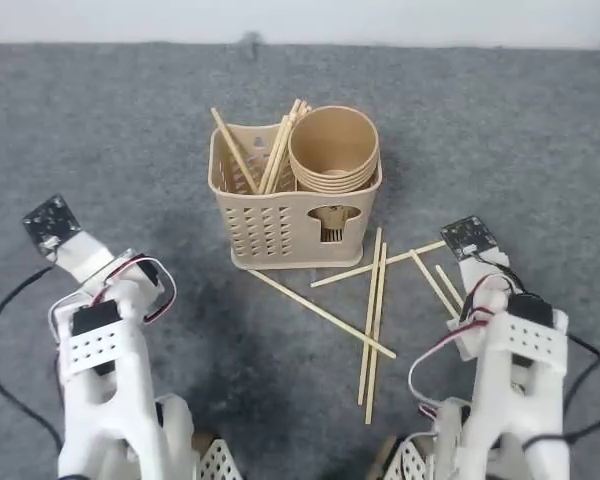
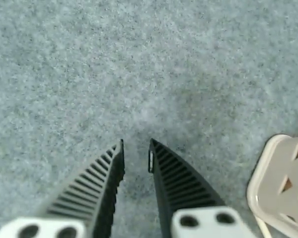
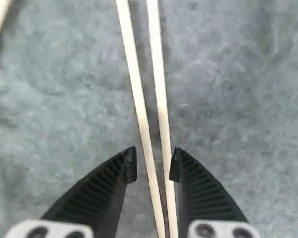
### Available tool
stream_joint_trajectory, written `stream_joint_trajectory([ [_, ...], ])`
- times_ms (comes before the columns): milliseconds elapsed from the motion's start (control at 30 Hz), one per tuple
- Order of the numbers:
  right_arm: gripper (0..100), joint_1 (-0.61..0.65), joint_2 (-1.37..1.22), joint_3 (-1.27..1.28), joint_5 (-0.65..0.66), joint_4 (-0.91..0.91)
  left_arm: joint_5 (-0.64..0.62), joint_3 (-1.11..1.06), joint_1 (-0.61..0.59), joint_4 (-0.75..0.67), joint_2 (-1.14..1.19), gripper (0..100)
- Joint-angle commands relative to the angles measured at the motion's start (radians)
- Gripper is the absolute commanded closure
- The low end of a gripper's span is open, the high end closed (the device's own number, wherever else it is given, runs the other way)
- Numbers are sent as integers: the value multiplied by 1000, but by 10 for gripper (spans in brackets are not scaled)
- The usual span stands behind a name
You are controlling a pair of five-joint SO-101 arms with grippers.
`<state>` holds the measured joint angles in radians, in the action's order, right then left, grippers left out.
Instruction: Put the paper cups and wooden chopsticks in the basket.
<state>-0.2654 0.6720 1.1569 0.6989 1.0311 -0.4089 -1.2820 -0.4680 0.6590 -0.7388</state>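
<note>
Closest to me, the left arm (image 1: 100, 340) and the right arm (image 1: 510, 350) are sitting side by side at the near edge of the grey mat (image 1: 130, 130). The left gripper (image 2: 136, 148) is hanging over bare mat, its jaws standing a little apart with nothing between them. A corner of the basket (image 2: 280, 188) is showing just off to one side of it. The right gripper (image 3: 153, 157) is hovering low over 2 chopsticks (image 3: 137, 99) that are lying nearly parallel on the mat. Its jaws are parted and straddling the pair, which is running through the gap, and I cannot tell whether the tips are touching the wood.

Just beyond, the loose chopsticks (image 1: 372, 320) are lying scattered and crossing one another between the right arm and the basket. 2 are pointing almost straight away from me, and 1 long one is slanting across them toward the basket's foot.

Farther back, in the middle, the basket (image 1: 270, 230) is standing upright. A stack of paper cups (image 1: 335, 150) is sitting mouth-up in the side nearer the right arm. A bundle of chopsticks (image 1: 275, 155) is leaning in the other side, ends poking above the rim.
</note>
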Motion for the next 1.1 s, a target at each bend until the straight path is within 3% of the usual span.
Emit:
stream_joint_trajectory([
  [0, 881, -42, -70, -58, 64, -74, 12, 36, 5, -23, 5, 920],
  [300, 883, -124, -265, -51, 190, -188, 12, 36, 8, -23, 5, 920],
  [433, 963, -122, -366, -52, 218, -248, 12, 36, 9, -25, 5, 920],
  [567, 971, -127, -380, -63, 216, -257, 12, 35, 9, -23, 5, 920],
  [733, 972, -127, -338, -57, 216, -248, 12, 35, 9, -23, 5, 920],
  [1067, 976, -120, -68, -57, 216, -58, 12, 35, 9, -23, 5, 920],
])
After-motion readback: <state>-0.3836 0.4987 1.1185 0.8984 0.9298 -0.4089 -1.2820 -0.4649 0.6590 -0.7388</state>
